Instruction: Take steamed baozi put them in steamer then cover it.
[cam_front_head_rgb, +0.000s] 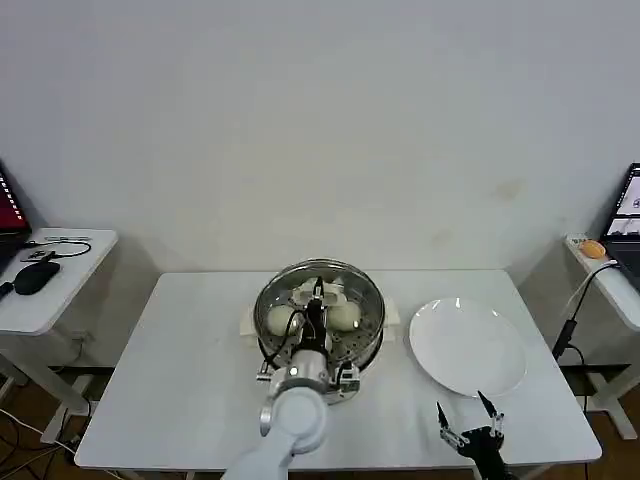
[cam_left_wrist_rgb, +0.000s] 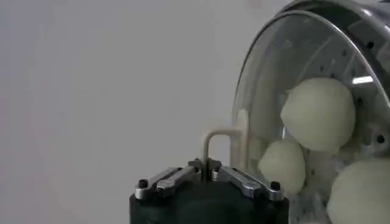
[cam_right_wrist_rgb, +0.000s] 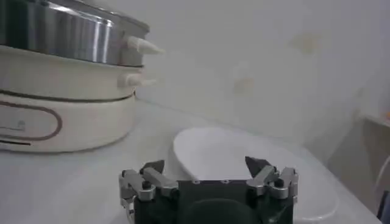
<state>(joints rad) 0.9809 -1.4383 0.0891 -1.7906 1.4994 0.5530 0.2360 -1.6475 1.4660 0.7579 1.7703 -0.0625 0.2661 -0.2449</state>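
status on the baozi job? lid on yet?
Done: baozi sit in the steamer; the plate is bare. In hand: the left gripper is shut on the lid handle, lid over the pot; whether it is fully seated is unclear. Left: release and pull away. Right gripper waits open near the plate.

No text, label, brand, number or sign is showing legibly anywhere, and the laptop screens (cam_front_head_rgb: 628, 205) glowing at the far left and right edges of the head view are too small to read.
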